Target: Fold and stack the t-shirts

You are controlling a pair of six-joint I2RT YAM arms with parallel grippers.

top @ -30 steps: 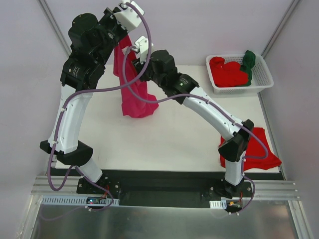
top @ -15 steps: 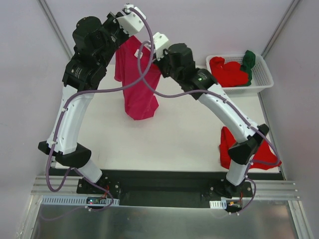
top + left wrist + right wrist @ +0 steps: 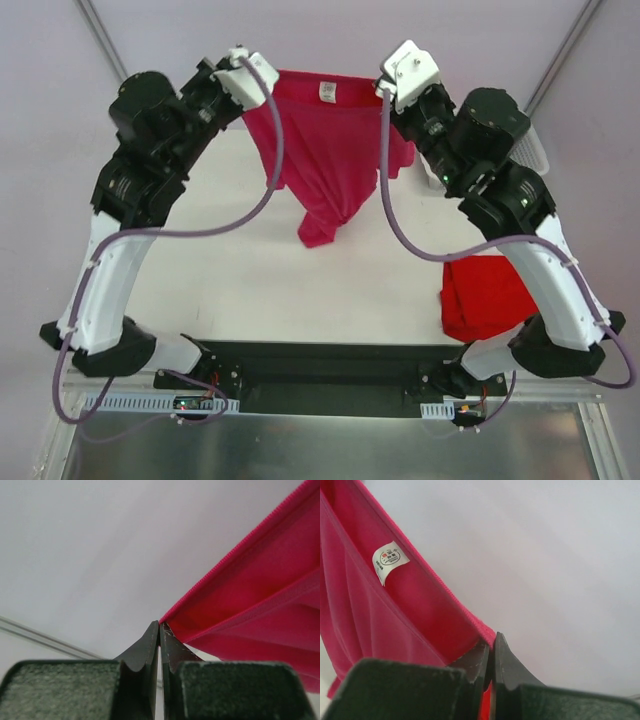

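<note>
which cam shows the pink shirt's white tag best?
Right wrist: the tag is large, its print visible. Top external shows it as a tiny white patch on the pink shirt. Left wrist shows cloth, no tag.

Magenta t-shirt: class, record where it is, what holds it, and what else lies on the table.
magenta t-shirt: hanging spread over the table
left gripper: shut on its top edge
right gripper: shut on its top edge
white label: on top edge, between grippers
red t-shirt: lying on the table, near right
</note>
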